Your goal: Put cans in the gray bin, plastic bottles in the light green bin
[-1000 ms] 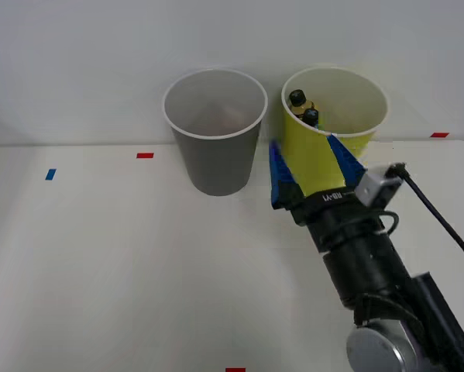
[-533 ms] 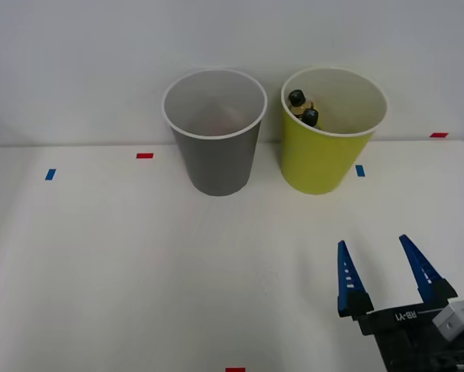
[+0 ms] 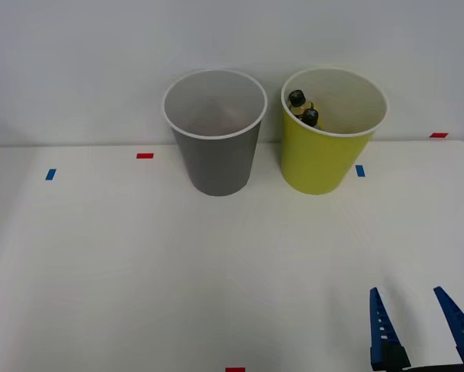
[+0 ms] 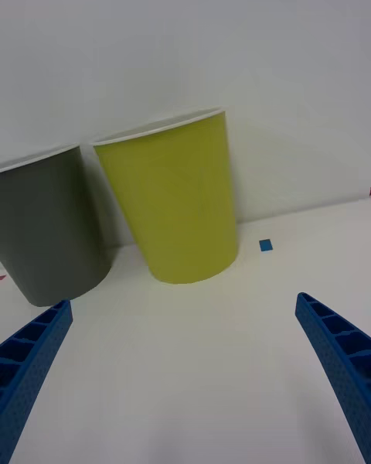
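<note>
The gray bin (image 3: 214, 143) stands upright at the back of the white table, and the light green bin (image 3: 324, 159) stands just to its right. Inside the green bin lean two plastic bottles (image 3: 303, 108), black caps near the left rim. The cans are hidden from view. My right gripper (image 3: 419, 324) is low at the front right of the table, well short of both bins, open and holding nothing. From the wrist, the green bin (image 4: 176, 201) and gray bin (image 4: 48, 232) rise ahead of the gripper (image 4: 185, 371), whose blue fingers are spread wide.
Small tape marks dot the table: red (image 3: 145, 156) and blue (image 3: 50, 174) at the left, blue (image 3: 360, 170) by the green bin, red (image 3: 439, 135) at the far right, red (image 3: 235, 370) at the front edge. A white wall rises behind the bins.
My right gripper has pulled back from just in front of the green bin to the table's front right, staying open. The bins and bottles have not moved.
</note>
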